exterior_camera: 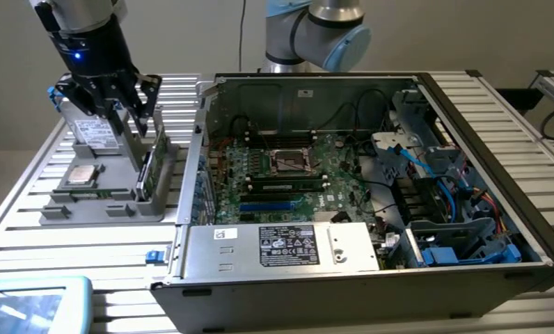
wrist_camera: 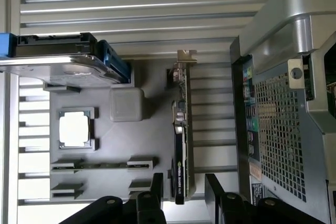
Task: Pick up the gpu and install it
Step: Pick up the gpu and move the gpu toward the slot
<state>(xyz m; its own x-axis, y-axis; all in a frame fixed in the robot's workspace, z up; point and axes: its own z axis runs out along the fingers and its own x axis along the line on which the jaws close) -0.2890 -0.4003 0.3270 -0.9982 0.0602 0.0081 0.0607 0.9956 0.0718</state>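
The gpu [exterior_camera: 152, 161] stands on edge in a slot of the grey holder tray [exterior_camera: 105, 212], to the exterior view's left of the open computer case [exterior_camera: 500, 275]. In the wrist view the gpu [wrist_camera: 181, 129] is a thin dark card seen edge-on, with its silver bracket at the far end. My gripper [exterior_camera: 133, 129] hangs just above the card's upper end, open. In the wrist view its two black fingers [wrist_camera: 157, 184] stand on either side of the card's near end, with gaps on both sides and nothing held. The gripper [wrist_camera: 184, 182] is centred over the card.
The tray also holds a silver hard drive [exterior_camera: 93, 132], a processor chip [wrist_camera: 74, 129] and a narrow memory stick [wrist_camera: 102, 165]. The case's perforated back panel [wrist_camera: 278, 124] rises close beside the gpu. The motherboard [exterior_camera: 287, 174] lies inside the case. A blue-edged tablet [exterior_camera: 31, 303] sits at the front corner.
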